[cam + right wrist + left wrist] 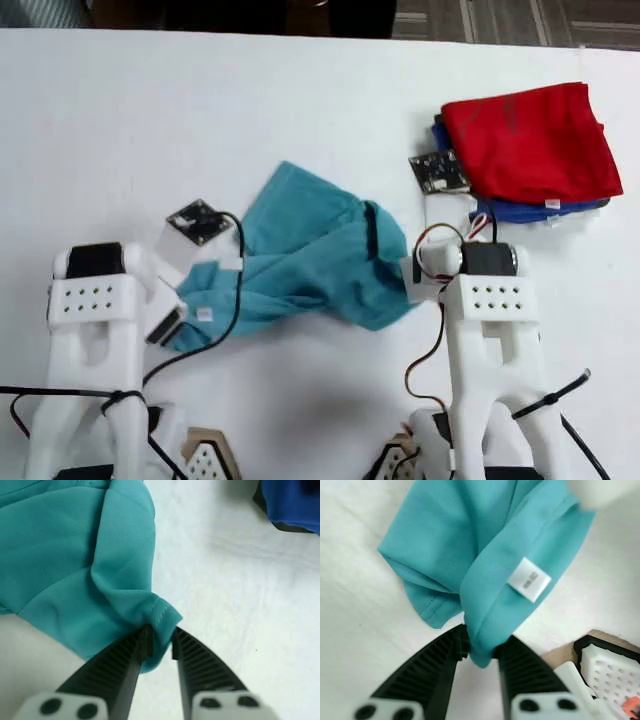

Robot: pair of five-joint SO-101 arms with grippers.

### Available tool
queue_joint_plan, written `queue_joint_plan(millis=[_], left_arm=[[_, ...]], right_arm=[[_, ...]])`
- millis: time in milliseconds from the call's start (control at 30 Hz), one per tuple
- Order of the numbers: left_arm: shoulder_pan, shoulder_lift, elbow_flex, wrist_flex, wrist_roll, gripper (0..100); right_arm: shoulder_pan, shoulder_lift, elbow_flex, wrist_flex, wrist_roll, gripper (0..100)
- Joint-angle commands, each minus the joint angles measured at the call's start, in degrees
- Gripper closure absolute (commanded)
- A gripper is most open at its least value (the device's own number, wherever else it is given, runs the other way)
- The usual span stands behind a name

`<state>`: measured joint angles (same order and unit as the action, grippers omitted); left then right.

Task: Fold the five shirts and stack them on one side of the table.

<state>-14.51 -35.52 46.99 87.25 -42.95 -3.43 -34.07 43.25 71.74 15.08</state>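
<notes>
A teal shirt lies crumpled across the middle of the white table, stretched between both arms. My left gripper is shut on the shirt's edge beside a white label; in the high view it sits at the shirt's left end. My right gripper is shut on a hemmed corner of the teal shirt, at the shirt's right end in the high view. A stack of folded shirts stands at the far right, a red one on top and a blue one under it.
The white table spreads out bare to the left and behind the teal shirt. Arm bases and cables crowd the near edge. A blue shirt's edge lies close to the right gripper.
</notes>
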Motion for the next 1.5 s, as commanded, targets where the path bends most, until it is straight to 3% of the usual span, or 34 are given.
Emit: queue_joint_plan(millis=[0,267,600,900,1300,1367,1467], left_arm=[[0.79,-0.7,-0.48,1.85,-0.62,83],[0.44,-0.7,-8.57,8.35,-0.62,83],[0.44,-0.26,-11.12,8.18,-0.18,83],[0.44,-0.26,-11.03,8.53,-0.09,83],[0.44,-0.26,-6.37,8.09,-0.09,83],[0.44,-0.44,-5.23,8.0,-0.18,83],[0.44,-0.62,-5.05,7.3,-0.09,83]], right_arm=[[0.13,-2.51,-3.08,3.82,0.35,80.1],[-2.51,1.8,-30.77,7.25,-2.64,81.2],[-20.79,47.08,-59.08,2.77,-3.87,81.1],[-22.02,79.25,-86.77,6.99,-3.87,81.1],[-25.54,102.37,-112.79,21.76,-3.34,81.6],[-25.36,103.69,-116.13,23.43,-3.34,85.1],[-24.48,105.1,-120.0,23.69,-3.25,99.1]])
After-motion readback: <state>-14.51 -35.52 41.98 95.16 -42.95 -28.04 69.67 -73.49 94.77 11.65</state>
